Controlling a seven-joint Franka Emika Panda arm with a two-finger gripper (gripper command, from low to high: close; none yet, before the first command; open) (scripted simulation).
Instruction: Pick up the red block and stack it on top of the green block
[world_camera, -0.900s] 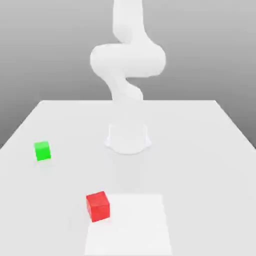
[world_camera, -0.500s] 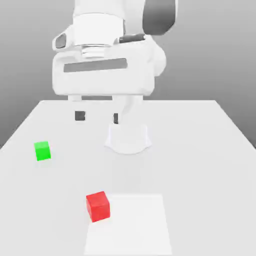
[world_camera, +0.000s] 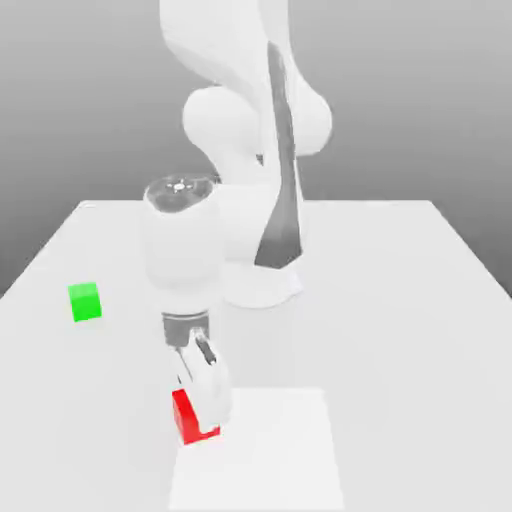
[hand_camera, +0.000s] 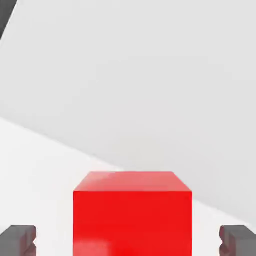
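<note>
Gripper (hand_camera: 131, 240) open astride red block (hand_camera: 132, 215) | white table (world_camera: 400, 330) | plain grey backdrop (world_camera: 420, 100)

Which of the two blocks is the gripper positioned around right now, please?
The red block: it sits between the open gripper's fingers, untouched. The green block stands apart.

Arm is seen folded forward from its base, wrist pointed straight down over the near table area in the exterior view. Gripper (world_camera: 205, 415) is held low, close to the surface. In the hand view, two dark fingertips (hand_camera: 18, 239) are spread wide apart, with clear gaps kept inside each. Nothing is clamped.
</note>
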